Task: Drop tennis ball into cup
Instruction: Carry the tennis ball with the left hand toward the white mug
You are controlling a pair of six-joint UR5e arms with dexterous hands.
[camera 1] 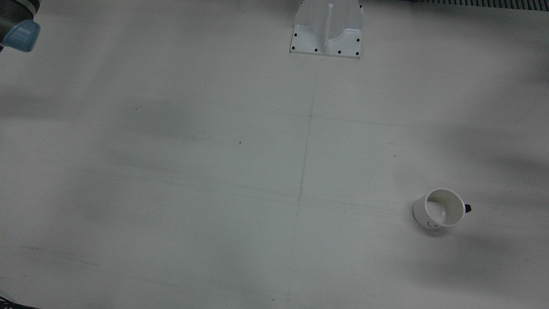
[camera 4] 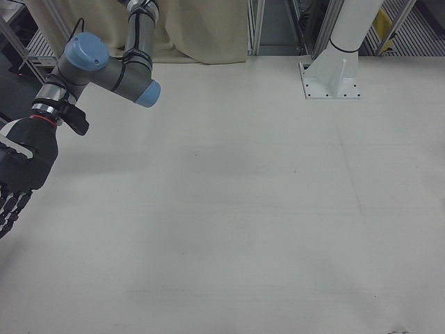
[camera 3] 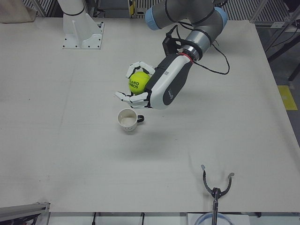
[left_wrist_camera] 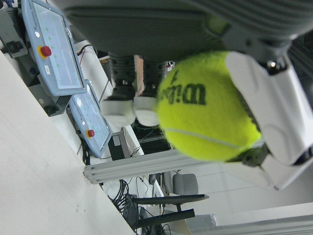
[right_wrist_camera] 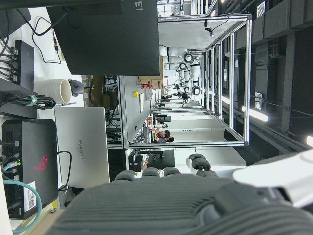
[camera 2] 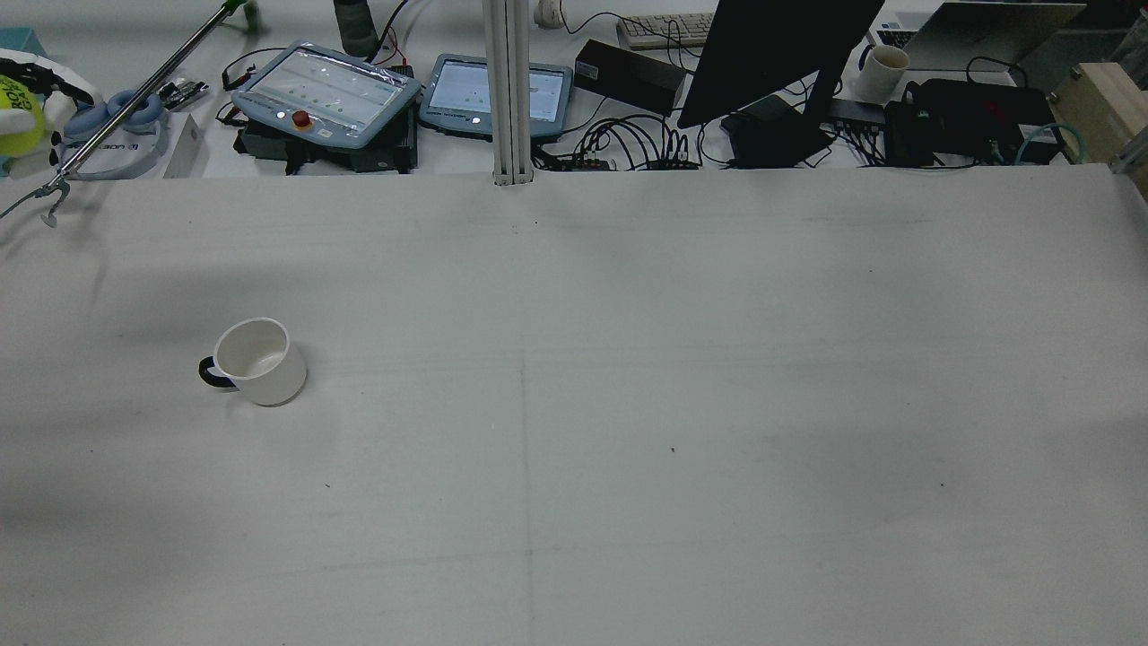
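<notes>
Counter [camera 2: 628, 359]: your white surface, monitor [camera 2: 771, 54] and pendants [camera 2: 327, 94] behind.
Cup [camera 3: 127, 120]: upright on it.
Left hand [camera 3: 145, 89]: higher than the cup, off to its side, fingers wrapping the tennis ball [camera 3: 138, 81].
Right hand [camera 4: 17, 174]: cropped at the edge; fingers hang straight, loosely apart.

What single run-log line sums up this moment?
left hand: holds tennis ball | above, beside cup: upright, empty | right hand: idle

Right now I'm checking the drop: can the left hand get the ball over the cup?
Probably yes. The left hand holds the tennis ball higher than the upright cup, off to its side; nothing lies between them.
</notes>
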